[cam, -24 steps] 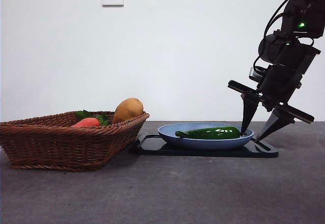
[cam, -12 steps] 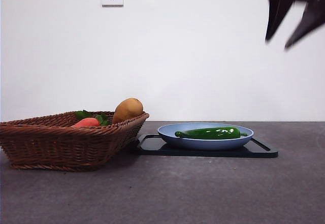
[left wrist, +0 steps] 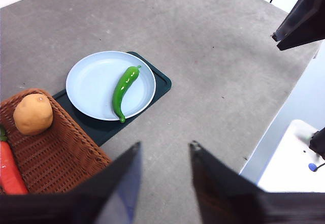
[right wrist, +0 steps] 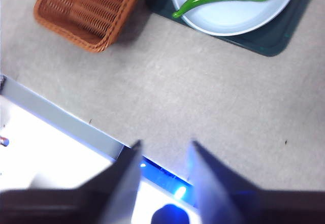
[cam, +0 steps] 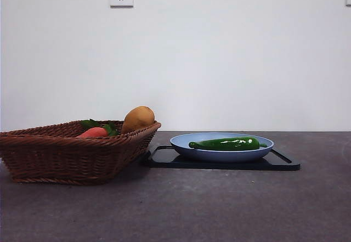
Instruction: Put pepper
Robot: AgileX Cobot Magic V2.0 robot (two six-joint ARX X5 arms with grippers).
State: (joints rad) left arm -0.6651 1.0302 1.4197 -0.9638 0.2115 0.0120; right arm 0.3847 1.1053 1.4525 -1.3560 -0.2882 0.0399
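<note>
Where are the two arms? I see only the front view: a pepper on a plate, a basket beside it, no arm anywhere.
Observer: Both are raised high above the table; the left gripper hangs open over bare tabletop.
Operator: And the other?
Observer: The right gripper is open too, near the table's edge, holding nothing.
Operator: How does the pepper lie?
Observer: The pepper lies alone, curved, across the middle of the plate, which sits on a dark tray.

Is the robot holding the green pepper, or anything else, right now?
No. Both grippers, left gripper and right gripper, are open and empty; the pepper lies on the plate.
</note>
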